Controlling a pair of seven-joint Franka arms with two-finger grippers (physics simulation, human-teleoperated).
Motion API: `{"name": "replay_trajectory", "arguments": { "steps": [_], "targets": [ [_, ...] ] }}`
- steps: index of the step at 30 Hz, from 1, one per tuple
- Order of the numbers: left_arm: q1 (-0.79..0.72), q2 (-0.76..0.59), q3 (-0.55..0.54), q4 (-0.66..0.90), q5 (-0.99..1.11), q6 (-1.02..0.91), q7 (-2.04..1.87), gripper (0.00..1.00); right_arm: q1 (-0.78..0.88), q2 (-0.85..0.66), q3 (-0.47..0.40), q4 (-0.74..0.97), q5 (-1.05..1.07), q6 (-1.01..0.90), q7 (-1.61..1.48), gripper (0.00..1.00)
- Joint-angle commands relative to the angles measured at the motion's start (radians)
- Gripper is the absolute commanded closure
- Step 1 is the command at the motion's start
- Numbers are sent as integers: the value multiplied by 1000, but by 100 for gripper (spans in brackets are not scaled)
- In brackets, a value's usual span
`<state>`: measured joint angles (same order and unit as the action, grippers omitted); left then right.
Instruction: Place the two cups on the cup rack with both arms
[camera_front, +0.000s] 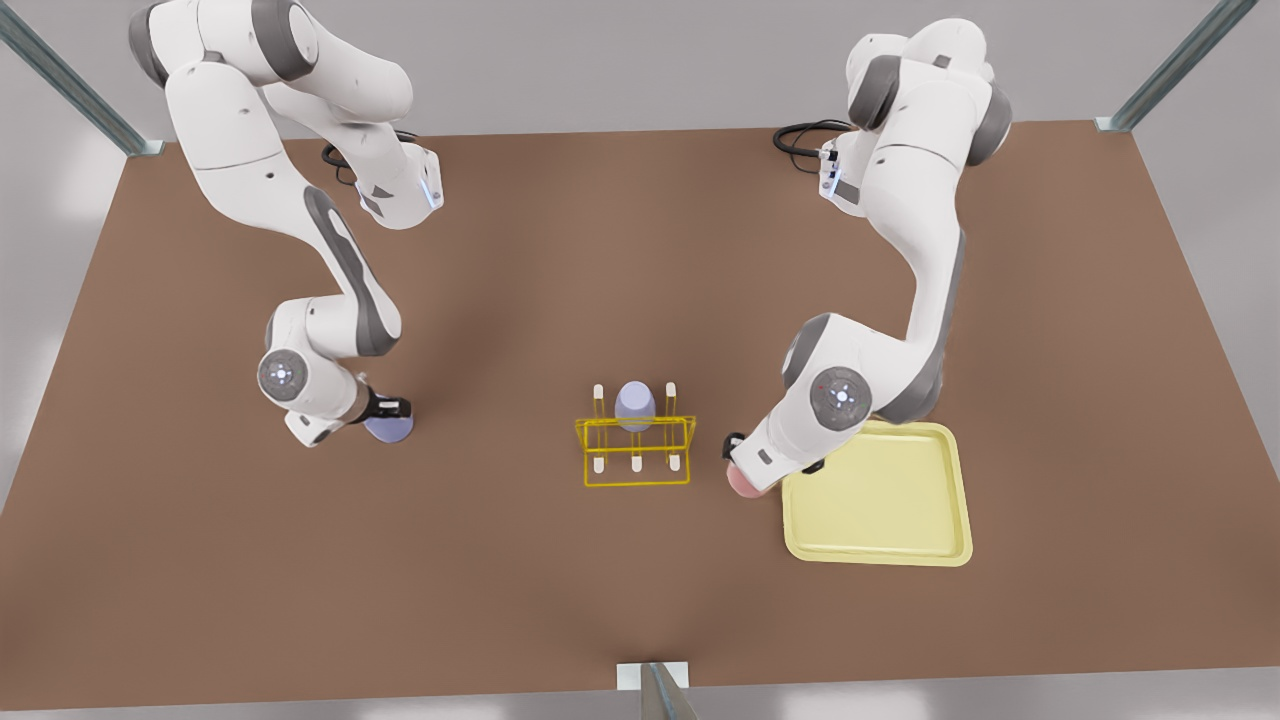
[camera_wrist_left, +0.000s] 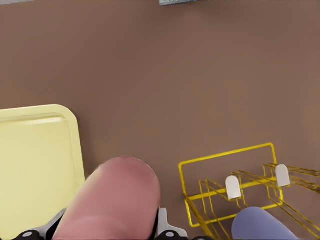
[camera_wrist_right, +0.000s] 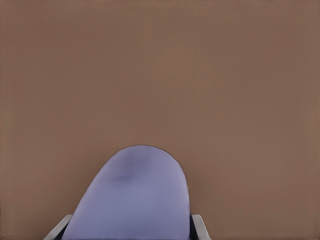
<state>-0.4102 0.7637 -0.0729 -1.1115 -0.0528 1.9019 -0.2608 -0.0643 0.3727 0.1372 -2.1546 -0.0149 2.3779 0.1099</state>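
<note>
Front view: our left gripper (camera_front: 745, 468) clamps pink cup (camera_front: 741, 483) between cup rack (camera_front: 636, 452) and tray (camera_front: 880, 494); rack close toward front view's left. Our right gripper (camera_front: 392, 412) holds lavender cup (camera_front: 389, 429), farther off; rack lies toward front view's right. Another lavender cup (camera_front: 635, 402) sits on back-row peg.

Left wrist view: pink cup (camera_wrist_left: 112, 200) between fingers (camera_wrist_left: 167, 227), rack (camera_wrist_left: 240, 187) just beside.

Right wrist view: lavender cup (camera_wrist_right: 132, 197) gripped; we judge left arm nearer.

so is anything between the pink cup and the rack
Nothing visible. The left gripper holds the pink cup between the yellow tray and the cup rack, with bare table between. A lavender cup already sits on the rack's back middle peg; the near pegs look free. The right gripper holds another lavender cup.
</note>
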Motion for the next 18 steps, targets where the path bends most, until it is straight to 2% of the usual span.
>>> {"name": "replay_trajectory", "arguments": {
  "steps": [1, 4, 12, 14, 15, 18],
  "targets": [
    [-33, 32, 1, 56, -18, -95, -459, 16, 1, 0, 1, 10, -4, -48, -1, 18],
    [-70, 83, 2, 145, -28, -87, -499, 16, 1, 2, 1, 12, -5, -48, -1, 19],
    [-108, 97, 1, 147, -128, -43, -517, 15, 11, 0, 9, 55, -7, -77, -10, 19],
    [-117, 108, 1, 148, -127, -41, -517, 13, 12, 0, 30, 78, -5, -77, -12, 19],
    [-117, 109, 1, 147, -127, -41, -515, 0, 12, 2, 35, 85, -7, -77, -12, 19],
    [-117, 109, 2, 147, -127, -41, -514, 0, 12, 6, 67, 119, -5, -77, -13, 19]
  ]
}}
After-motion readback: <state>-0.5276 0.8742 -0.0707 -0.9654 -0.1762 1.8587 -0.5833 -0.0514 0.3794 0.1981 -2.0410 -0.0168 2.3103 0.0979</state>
